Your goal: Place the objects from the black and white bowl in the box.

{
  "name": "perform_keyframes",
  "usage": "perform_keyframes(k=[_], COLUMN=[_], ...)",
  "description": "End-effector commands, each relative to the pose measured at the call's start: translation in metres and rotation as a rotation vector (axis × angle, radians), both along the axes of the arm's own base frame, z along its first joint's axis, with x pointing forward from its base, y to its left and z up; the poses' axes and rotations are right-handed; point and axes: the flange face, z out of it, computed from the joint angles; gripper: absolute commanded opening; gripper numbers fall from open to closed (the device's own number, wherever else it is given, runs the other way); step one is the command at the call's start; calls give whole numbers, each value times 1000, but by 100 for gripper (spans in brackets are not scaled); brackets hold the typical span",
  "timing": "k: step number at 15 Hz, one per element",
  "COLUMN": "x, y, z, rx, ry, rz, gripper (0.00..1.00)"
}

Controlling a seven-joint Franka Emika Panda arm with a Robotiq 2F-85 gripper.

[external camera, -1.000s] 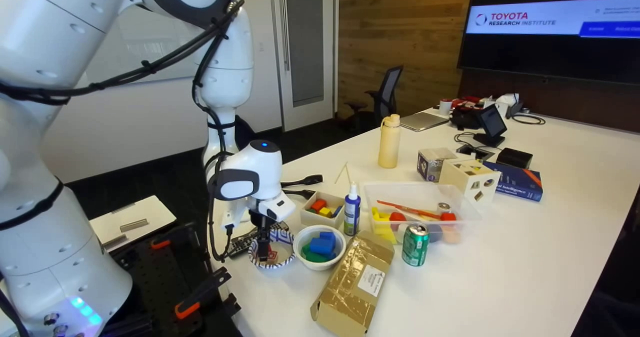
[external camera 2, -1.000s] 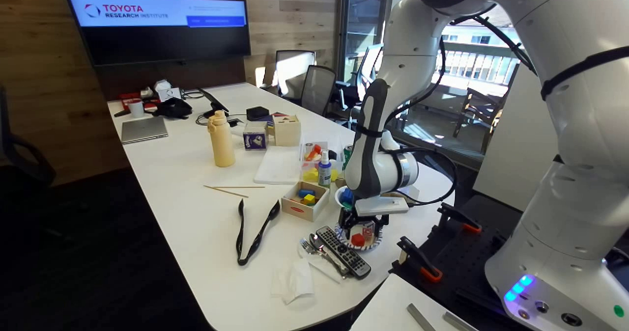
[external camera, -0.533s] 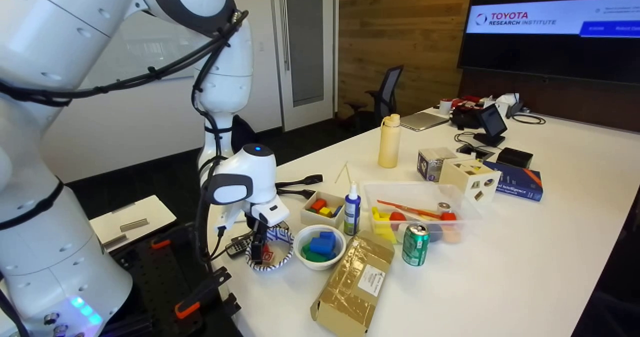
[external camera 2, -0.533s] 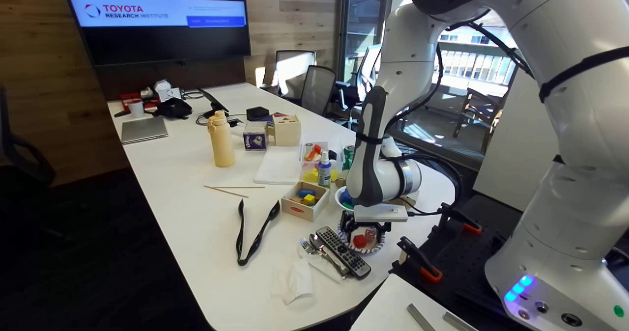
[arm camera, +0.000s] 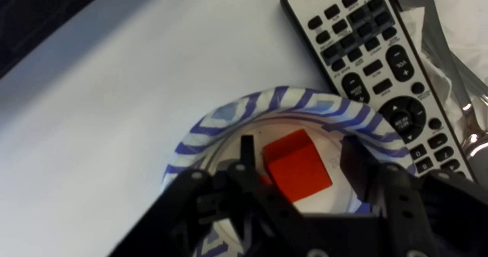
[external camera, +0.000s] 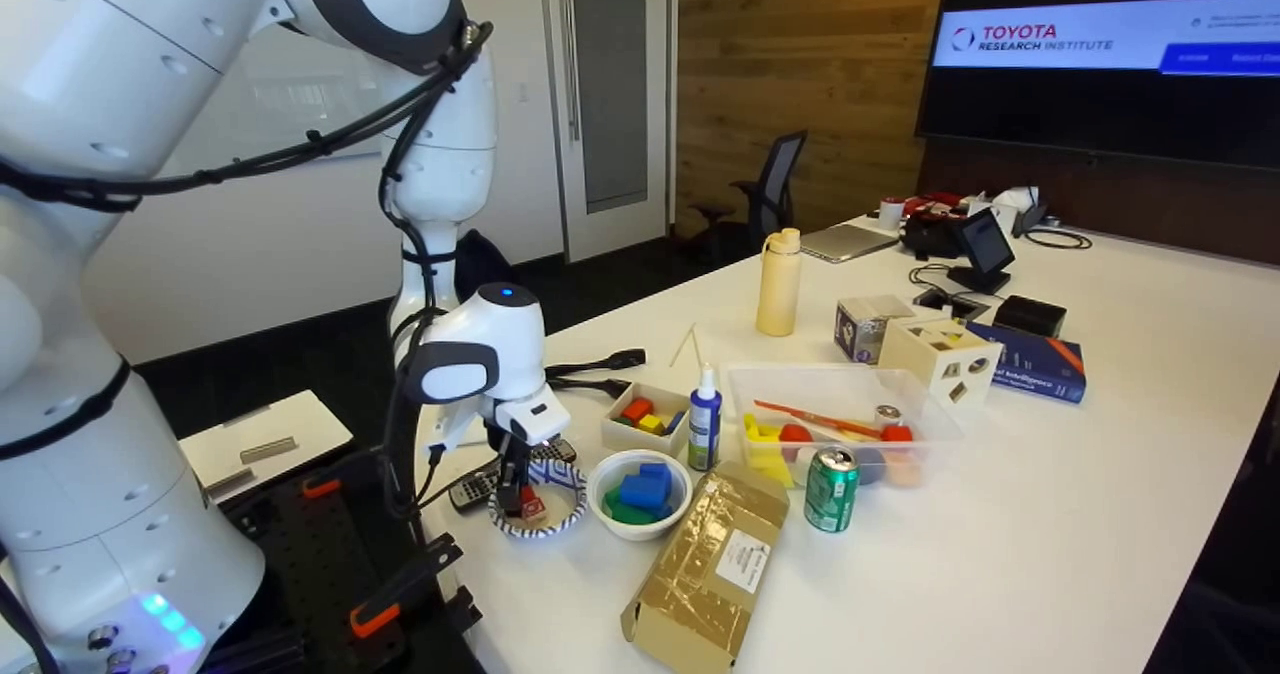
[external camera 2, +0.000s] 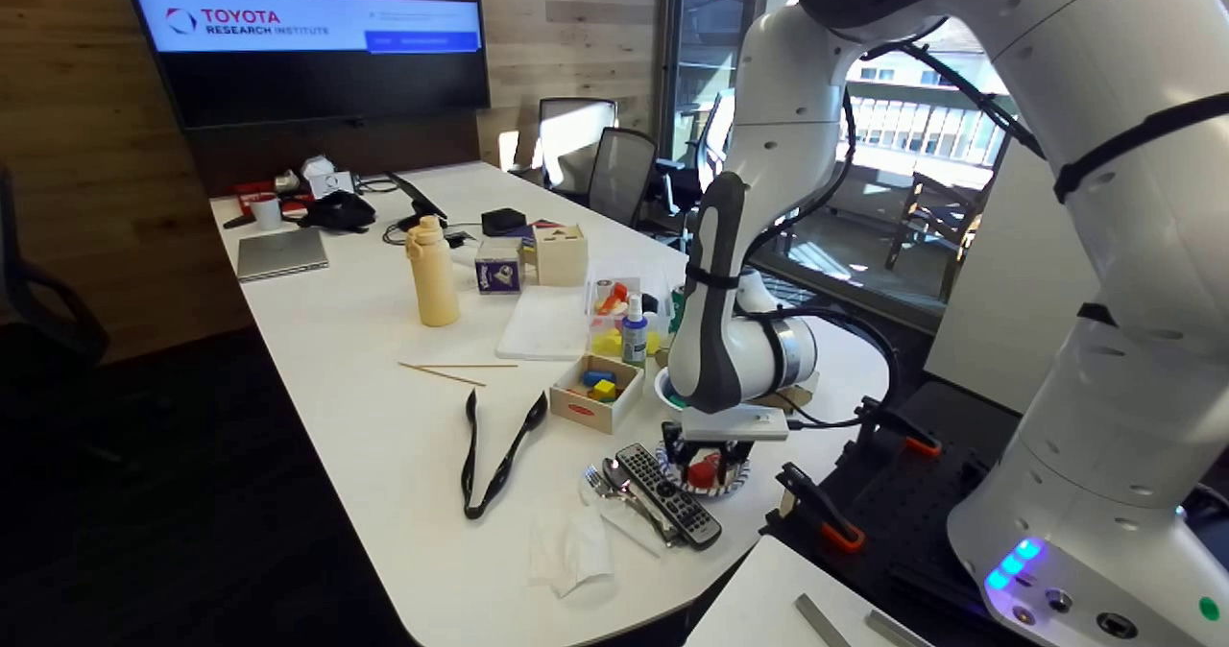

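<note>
The patterned bowl [arm camera: 276, 98], bluish-dark and white, stands on the table in both exterior views. A red block [arm camera: 299, 169] lies inside it in the wrist view. Part of a second red piece [arm camera: 265, 179] peeks out beside a finger; the rest is hidden. My gripper [arm camera: 299, 152] reaches down into the bowl, its fingers on either side of the red block, with a gap at each side. Behind the bowl in an exterior view are a small wooden box [external camera: 630, 441] of coloured blocks and a clear plastic bin [external camera: 840, 386]; which is the box, I cannot tell.
A white bowl [external camera: 640, 531] with blue and green blocks sits right beside the patterned one. A remote [external camera 2: 669, 495] lies close on its opposite side. Around stand a cardboard box [external camera: 710, 574], a spray bottle [external camera: 705, 424] and a green can [external camera: 831, 489].
My gripper has come lower and shifted slightly towards the robot's base. Its fingers have drawn closer together around the red block. The patterned bowl has shifted a little.
</note>
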Motion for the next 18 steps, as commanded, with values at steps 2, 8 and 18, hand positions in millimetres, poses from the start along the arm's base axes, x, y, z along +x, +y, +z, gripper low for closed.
perform_keyframes(k=[2,8,18], x=[0,6,51], y=[5,2,11], z=[4,12,71], rx=[-16,-41,-95], ry=[-11,-11,-126], rz=[-18,12,113], gripper=[22,9,9])
